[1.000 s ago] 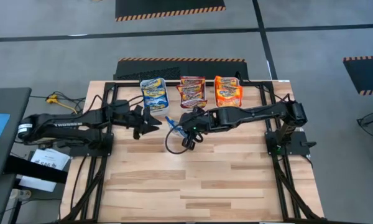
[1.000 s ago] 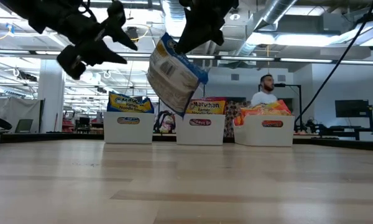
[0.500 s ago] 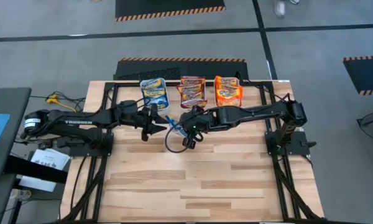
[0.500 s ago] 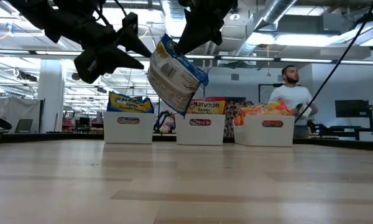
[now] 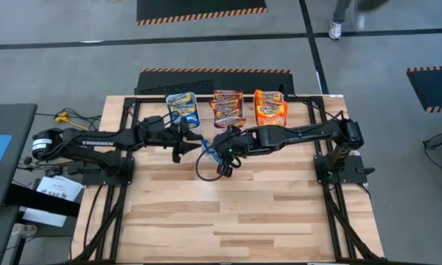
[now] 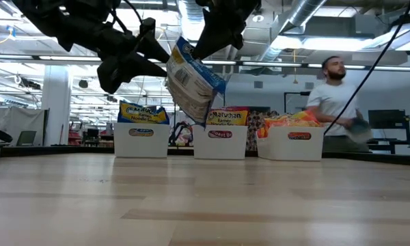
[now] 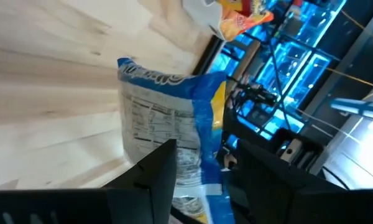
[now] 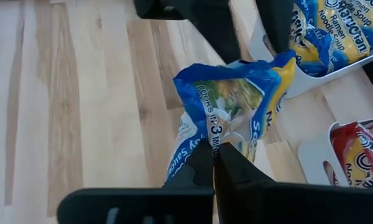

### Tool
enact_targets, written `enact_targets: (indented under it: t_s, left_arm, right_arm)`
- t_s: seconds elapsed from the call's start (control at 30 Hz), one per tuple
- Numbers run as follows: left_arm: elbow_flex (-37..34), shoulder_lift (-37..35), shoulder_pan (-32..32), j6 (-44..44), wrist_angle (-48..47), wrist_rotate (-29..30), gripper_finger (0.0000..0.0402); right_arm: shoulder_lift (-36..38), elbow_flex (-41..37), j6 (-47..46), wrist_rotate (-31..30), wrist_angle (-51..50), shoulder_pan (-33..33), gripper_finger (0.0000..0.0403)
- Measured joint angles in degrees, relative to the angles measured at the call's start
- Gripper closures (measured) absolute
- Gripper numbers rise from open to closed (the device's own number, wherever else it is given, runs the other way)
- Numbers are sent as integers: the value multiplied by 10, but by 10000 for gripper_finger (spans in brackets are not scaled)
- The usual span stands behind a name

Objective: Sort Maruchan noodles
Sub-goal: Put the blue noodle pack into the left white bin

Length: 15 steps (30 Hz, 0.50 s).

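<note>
Three white bins [image 6: 221, 142] are lined along the table's far edge: blue packets [image 5: 183, 107] are held in the left one, maroon packets [image 5: 227, 105] in the middle, orange packets [image 5: 269, 107] in the right. A blue noodle packet [image 6: 193, 83] is pinched by its top edge in the right gripper [image 5: 219, 150], dangling above the table. The left gripper [image 5: 189, 144], fingers spread around the packet's side, has been brought closer than a second ago.

One blue noodle packet [image 6: 193, 85] hangs tilted in mid-air above table centre; the other noodle packets [image 5: 227, 107], blue, maroon, orange, sit binned at 12 o'clock.
</note>
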<state>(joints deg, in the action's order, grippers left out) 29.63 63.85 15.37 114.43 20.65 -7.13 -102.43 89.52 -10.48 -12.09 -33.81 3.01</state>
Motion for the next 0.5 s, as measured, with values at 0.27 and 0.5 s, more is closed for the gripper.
enact_targets:
  t_s: [0.27,0.5]
  left_arm:
    - [0,0,2,-1,-7,-28,249]
    - [0,0,2,-7,-38,-42,249]
  right_arm:
    - [0,0,5,4,0,-1,397]
    - [0,0,19,4,33,-1,397]
